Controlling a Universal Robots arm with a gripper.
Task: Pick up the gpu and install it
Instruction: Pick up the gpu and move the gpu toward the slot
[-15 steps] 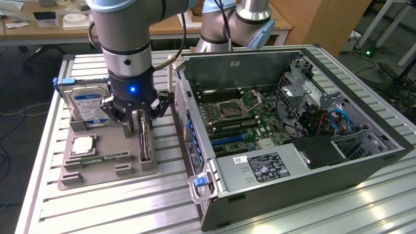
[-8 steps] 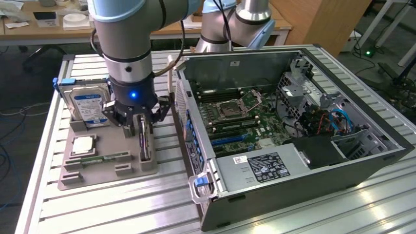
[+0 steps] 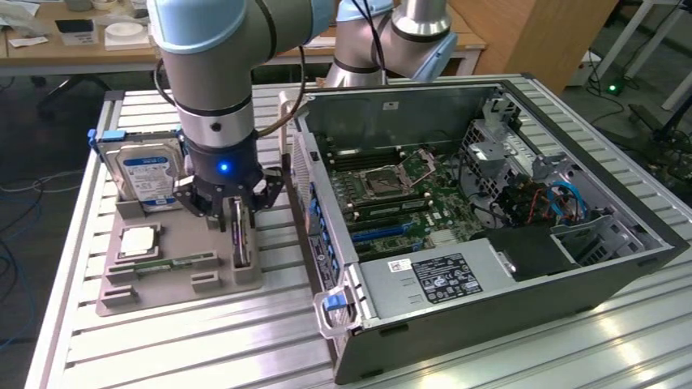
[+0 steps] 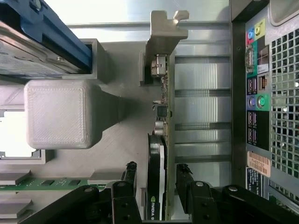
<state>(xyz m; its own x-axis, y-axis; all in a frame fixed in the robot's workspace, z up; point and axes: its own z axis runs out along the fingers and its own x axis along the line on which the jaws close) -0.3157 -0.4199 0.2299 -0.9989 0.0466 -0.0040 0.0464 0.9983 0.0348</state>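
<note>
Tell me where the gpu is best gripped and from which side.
Grip the gpu across its two flat faces near the upper long edge, coming straight down from above. It stands on edge in the grey tray, so only that edge is free; the open gripper straddles it.

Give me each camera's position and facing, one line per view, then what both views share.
Exterior view: off the arm, raised above the table, looking down at an angle on the parts tray and the open computer case; the arm and tool show.
Wrist view: on the wrist, looking down past the open tool onto the gpu standing on edge in the tray; the tool's fingers show either side of it.
Shared: tool, gpu, tray and case.
</note>
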